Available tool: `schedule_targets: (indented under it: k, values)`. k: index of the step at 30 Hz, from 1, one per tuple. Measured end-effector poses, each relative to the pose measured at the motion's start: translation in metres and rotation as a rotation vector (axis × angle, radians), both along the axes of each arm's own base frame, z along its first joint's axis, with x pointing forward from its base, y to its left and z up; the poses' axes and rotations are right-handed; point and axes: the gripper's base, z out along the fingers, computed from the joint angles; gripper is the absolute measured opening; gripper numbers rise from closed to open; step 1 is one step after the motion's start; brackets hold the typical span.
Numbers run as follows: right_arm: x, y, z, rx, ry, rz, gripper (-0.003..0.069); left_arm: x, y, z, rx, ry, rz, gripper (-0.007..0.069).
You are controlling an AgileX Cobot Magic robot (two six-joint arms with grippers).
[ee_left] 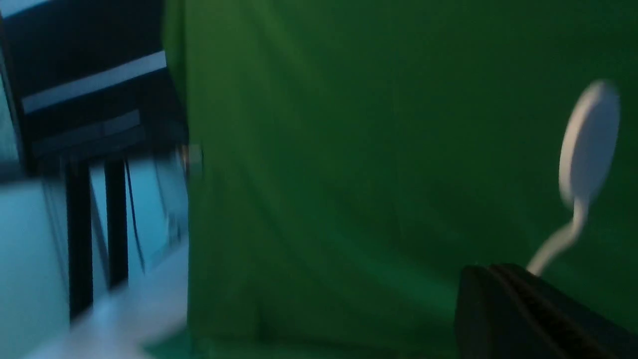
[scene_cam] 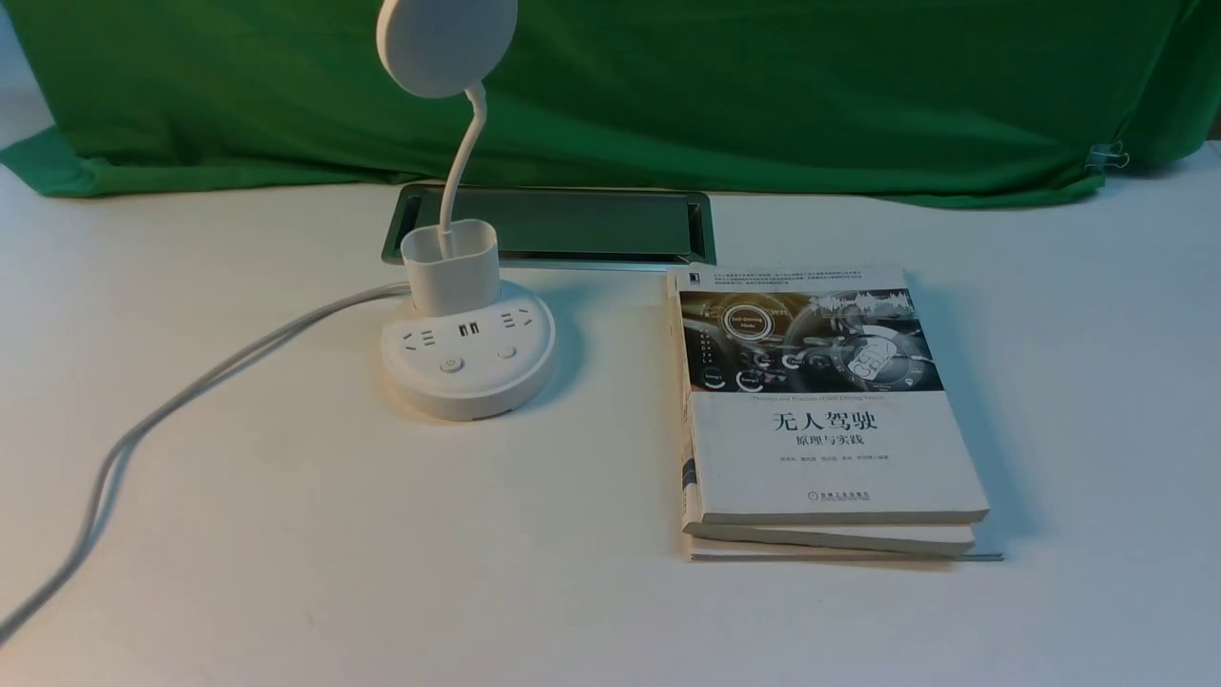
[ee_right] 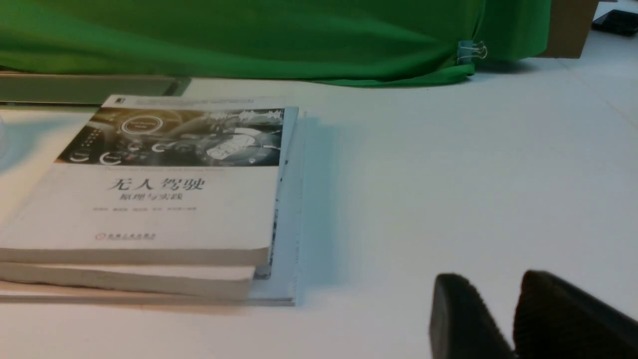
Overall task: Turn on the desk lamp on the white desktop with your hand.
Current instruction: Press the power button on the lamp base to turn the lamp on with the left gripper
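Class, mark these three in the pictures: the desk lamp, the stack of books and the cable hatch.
desk lamp (scene_cam: 467, 367): front view, on its round base between the buttons.
stack of books (scene_cam: 820, 448): front view, on the top cover.
cable hatch (scene_cam: 572, 224): front view, on its dark lid.

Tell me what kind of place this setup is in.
Probably an office or lab desk staged for recording: a white desktop with a metal-framed cable hatch, a desk lamp with sockets in its base, stacked books, and a green cloth backdrop clipped behind.
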Motion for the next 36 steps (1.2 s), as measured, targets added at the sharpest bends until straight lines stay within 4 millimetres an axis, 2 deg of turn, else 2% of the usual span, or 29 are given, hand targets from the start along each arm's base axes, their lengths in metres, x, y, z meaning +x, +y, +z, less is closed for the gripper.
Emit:
schedule_targets:
  k: [1,2,3,5,8,9,12,13,14,15,16,18,19,20,21,22,24,26,29,33,34,36]
  values:
    - [0.000,0.000,0.000,0.000,0.000,0.000,0.0238,-0.004,0.001,0.007,0.000,-0.088,0.007,0.0001]
    - [0.000,0.000,0.000,0.000,0.000,0.000,0.0238,-0.005,0.001,0.008,0.000,-0.104,0.009,0.0001]
    - [0.000,0.000,0.000,0.000,0.000,0.000,0.0238,-0.012,0.001,0.017,0.001,-0.231,0.019,0.0001]
    - [0.000,0.000,0.000,0.000,0.000,0.000,0.0238,-0.022,0.002,0.026,-0.008,-0.379,0.021,0.0001]
    - [0.000,0.000,0.000,0.000,0.000,0.000,0.0238,-0.035,0.002,0.036,-0.064,-0.559,-0.037,0.0001]
    - [0.000,0.000,0.000,0.000,0.000,0.000,0.0238,-0.036,0.002,0.037,-0.076,-0.569,-0.049,0.0001]
    - [0.000,0.000,0.000,0.000,0.000,0.000,0.0238,-0.044,0.001,0.063,-0.134,-0.594,-0.129,0.0001]
    - [0.000,0.000,0.000,0.000,0.000,0.000,0.0238,-0.049,-0.002,0.087,-0.118,-0.529,-0.147,0.0001]
    - [0.000,0.000,0.000,0.000,0.000,0.000,0.0238,-0.050,-0.002,0.090,-0.113,-0.519,-0.146,0.0001]
    - [0.000,0.000,0.000,0.000,0.000,0.000,0.0238,-0.057,-0.005,0.118,-0.077,-0.454,-0.140,0.0001]
    - [0.000,0.000,0.000,0.000,0.000,0.000,0.0238,-0.057,-0.006,0.133,-0.049,-0.377,-0.122,0.0001]
    - [0.000,0.000,0.000,0.000,0.000,0.000,0.0238,-0.046,-0.004,0.155,-0.015,-0.164,-0.070,0.0001]
    - [0.000,0.000,0.000,0.000,0.000,0.000,0.0238,-0.047,-0.004,0.156,-0.014,-0.151,-0.065,0.0001]
    - [0.000,0.000,0.000,0.000,0.000,0.000,0.0238,-0.027,-0.002,0.159,-0.014,0.038,-0.033,0.0001]
    - [0.000,0.000,0.000,0.000,0.000,0.000,0.0238,-0.025,-0.001,0.158,-0.016,0.076,-0.027,0.0001]
    - [0.000,0.000,0.000,0.000,0.000,0.000,0.0238,-0.005,0.000,0.152,-0.027,0.231,-0.012,0.0001]
    - [0.000,0.000,0.000,0.000,0.000,0.000,0.0238,0.020,0.001,0.134,-0.066,0.460,-0.008,0.0001]
    - [0.000,0.000,0.000,0.000,0.000,0.000,0.0238,0.052,-0.002,0.108,-0.151,0.707,-0.041,0.0001]
    - [0.000,0.000,0.000,0.000,0.000,0.000,0.0238,0.079,-0.010,0.083,-0.267,0.901,-0.128,0.0001]
    - [0.000,0.000,0.000,0.000,0.000,0.000,0.0238,0.107,-0.029,0.061,-0.310,1.074,-0.316,0.0001]
    - [0.000,0.000,0.000,0.000,0.000,0.000,0.0238,0.123,-0.041,0.051,-0.340,1.149,-0.461,0.0001]
    - [0.000,0.000,0.000,0.000,0.000,0.000,0.0238,0.135,-0.051,0.045,-0.388,1.199,-0.576,0.0000]
